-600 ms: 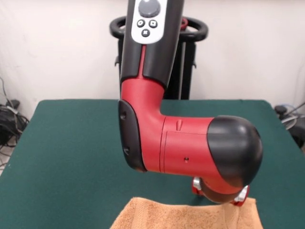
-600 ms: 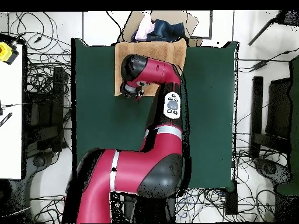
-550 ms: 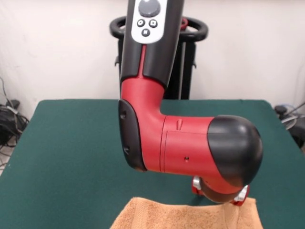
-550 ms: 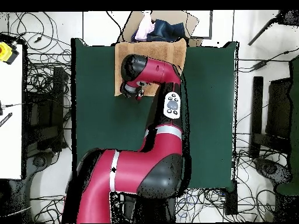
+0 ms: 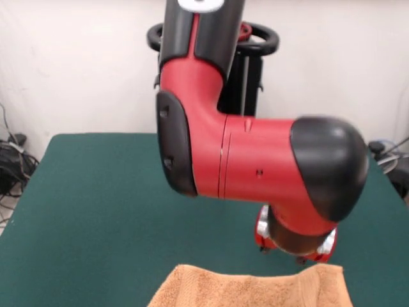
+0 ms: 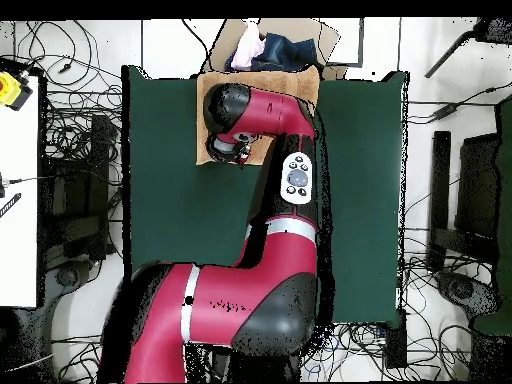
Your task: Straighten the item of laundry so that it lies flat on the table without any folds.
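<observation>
The light orange-tan towel point(image 5: 243, 289) lies at the near edge of the dark green table point(image 5: 89, 198) in the front view, its far edge wavy with a small hump at the right. From overhead the towel point(image 6: 302, 84) sits at the table's point(image 6: 170, 200) top edge, largely covered by the arm. My gripper point(image 5: 295, 248) hangs from the red and black wrist just above the towel's far right corner. It is open and clear of the cloth. Overhead, the gripper point(image 6: 228, 150) is over the towel's lower left part.
A cardboard box point(image 6: 330, 45) holding other clothes stands just beyond the table's top edge in the overhead view. A white bench point(image 6: 18, 180) sits to the left, with cables on the floor all round. The big arm elbow point(image 5: 255, 166) blocks much of the front view.
The arm has risen and swung slightly, lifting the wrist higher above the towel. The towel's far right corner now stands up in a small hump.
</observation>
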Controlling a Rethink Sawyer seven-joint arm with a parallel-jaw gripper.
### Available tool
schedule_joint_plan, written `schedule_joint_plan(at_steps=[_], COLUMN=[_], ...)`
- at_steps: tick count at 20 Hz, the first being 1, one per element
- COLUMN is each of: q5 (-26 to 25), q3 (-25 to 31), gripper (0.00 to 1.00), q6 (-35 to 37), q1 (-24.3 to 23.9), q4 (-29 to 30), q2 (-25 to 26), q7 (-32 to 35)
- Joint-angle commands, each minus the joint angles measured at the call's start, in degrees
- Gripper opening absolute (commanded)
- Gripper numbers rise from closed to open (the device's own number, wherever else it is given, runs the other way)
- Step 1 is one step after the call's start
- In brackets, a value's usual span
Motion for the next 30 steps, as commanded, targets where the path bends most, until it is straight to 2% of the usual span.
schedule_joint_plan(at_steps=[1,5,8,12,16,19,24,28,30], q5=[3.7,7.4,10.8,16.6,21.6,26.0,32.9,35.6,35.8], q3=[4.0,4.5,5.3,7.2,6.4,6.8,7.1,7.5,7.5], gripper=[1.0,1.0,1.0,1.0,1.0,1.0,1.0,1.0,1.0], q6=[6.5,14.6,24.2,34.8,44.3,50.5,56.3,58.3,58.2], q1=[-0.9,-0.9,-1.4,-2.5,-2.2,-2.2,-1.9,-2.1,-2.1], q4=[13.4,16.7,16.9,15.4,12.0,6.8,-1.1,-6.1,-6.8], q2=[-10.7,-16.8,-20.1,-21.9,-23.8,-22.8,-19.8,-16.7,-15.7], q7=[4.4,7.3,10.0,14.0,18.9,24.0,30.7,32.9,32.6])
